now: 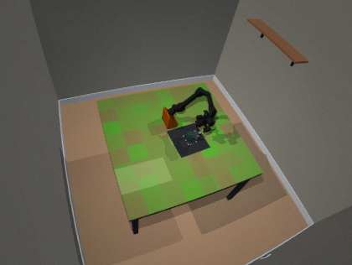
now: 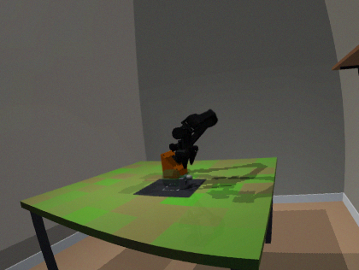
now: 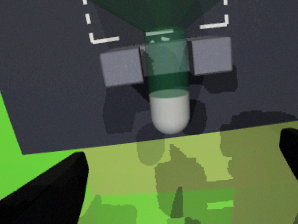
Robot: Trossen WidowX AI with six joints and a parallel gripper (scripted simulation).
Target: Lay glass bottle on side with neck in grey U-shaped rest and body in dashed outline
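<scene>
The green glass bottle (image 1: 190, 136) (image 2: 171, 174) (image 3: 169, 82) lies on its side, its white cap towards the gripper in the wrist view. Its neck lies between the two blocks of the grey U-shaped rest (image 3: 121, 67). The visible part of its body is between the sides of the white dashed outline (image 3: 105, 40); its far end is out of the wrist view, and the top and exterior views are too small to show the fit exactly. My gripper (image 2: 188, 164) (image 3: 184, 149) is wide open and empty, beyond the cap end and above the table, its fingers clear of the bottle.
The outline and rest are on a dark mat (image 1: 184, 152) (image 2: 145, 191) (image 3: 40, 100). An orange wedge-shaped block (image 1: 168, 119) (image 2: 167, 164) stands beside the mat, close to the arm. The table is patterned green and brown. A wooden shelf (image 1: 278, 40) is on the wall.
</scene>
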